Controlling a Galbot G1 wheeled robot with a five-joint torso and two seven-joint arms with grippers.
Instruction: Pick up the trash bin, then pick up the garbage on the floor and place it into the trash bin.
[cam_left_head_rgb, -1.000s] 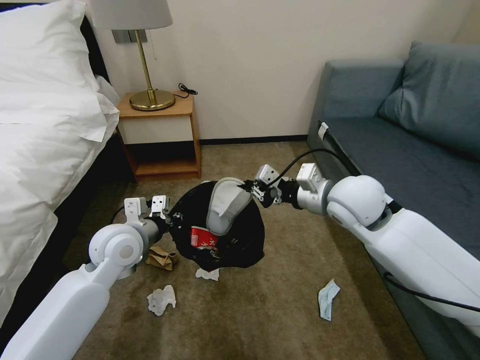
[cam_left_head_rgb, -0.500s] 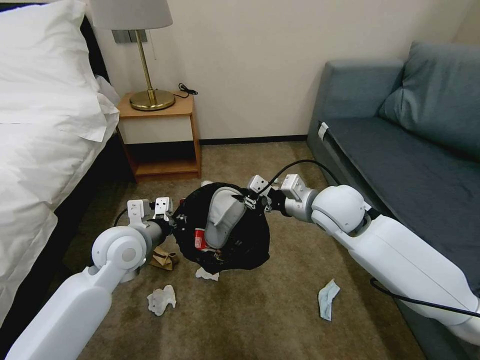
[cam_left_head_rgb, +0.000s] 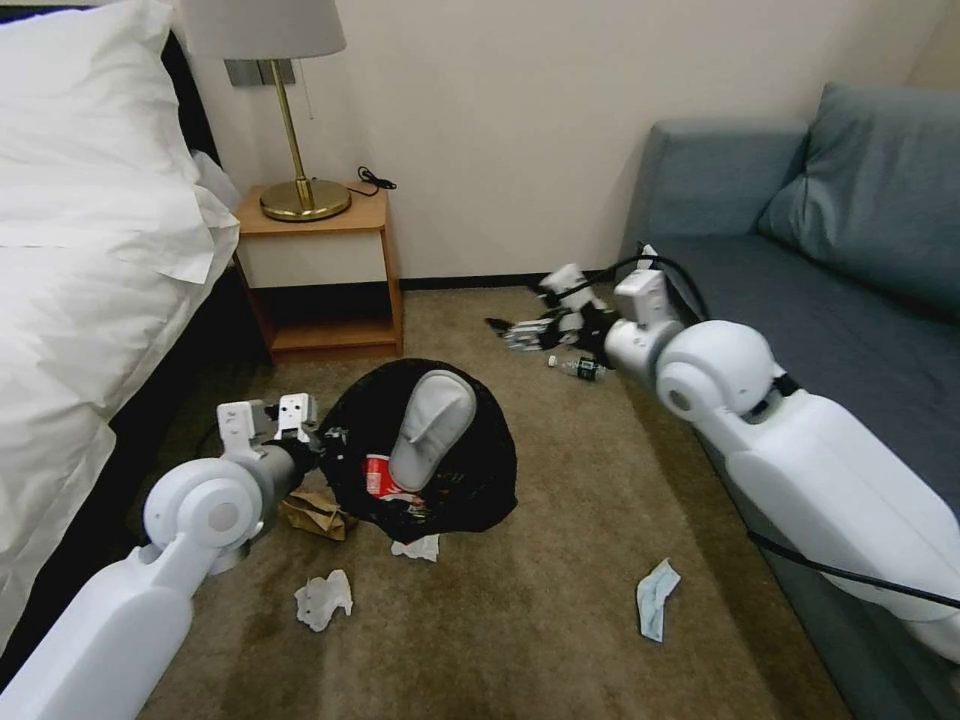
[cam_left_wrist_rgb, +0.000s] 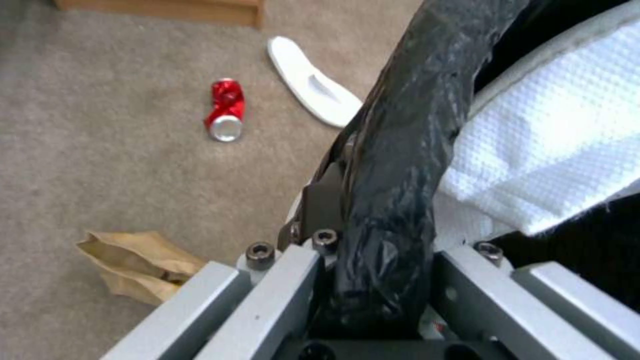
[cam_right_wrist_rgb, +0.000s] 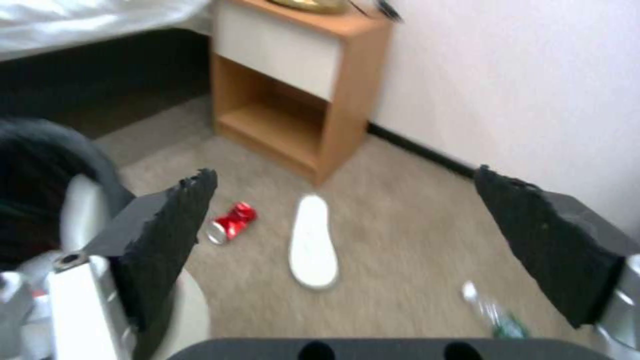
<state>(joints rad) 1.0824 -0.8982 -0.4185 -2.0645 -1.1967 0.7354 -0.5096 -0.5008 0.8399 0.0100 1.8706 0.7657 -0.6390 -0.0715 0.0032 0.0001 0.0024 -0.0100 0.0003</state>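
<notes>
- The left hand (cam_left_head_rgb: 325, 440) is clamped on the rim of the trash bin (cam_left_head_rgb: 480, 480), its two fingers pinching the black bag liner, as the left wrist view shows with the liner (cam_left_wrist_rgb: 400, 165) running between them.
- The trash bin sits low over the carpet (cam_left_head_rgb: 560, 600), between the bed (cam_left_head_rgb: 90, 300) and the sofa (cam_left_head_rgb: 830, 320), in front of the nightstand (cam_left_head_rgb: 320, 270).
- A white slipper (cam_left_head_rgb: 432, 428) stands tilted inside the bin, toe up, with a red-and-white wrapper (cam_left_head_rgb: 380, 478) beside it.
- The right hand (cam_left_head_rgb: 520, 330) hovers above the floor near the sofa's corner, its fingers spread wide apart and holding nothing; the right wrist view shows both dark pads (cam_right_wrist_rgb: 170, 235) well separated.
- Below that hand lie a second white slipper (cam_right_wrist_rgb: 313, 242), a crushed red can (cam_right_wrist_rgb: 230, 222) and a clear bottle (cam_left_head_rgb: 578, 367).
- Brown crumpled paper (cam_left_head_rgb: 315, 515) lies just beside the bin, under the left arm.
- Two white tissues (cam_left_head_rgb: 322, 598) lie in front of the bin, and a pale blue mask (cam_left_head_rgb: 655, 598) lies well apart, toward the sofa.
</notes>
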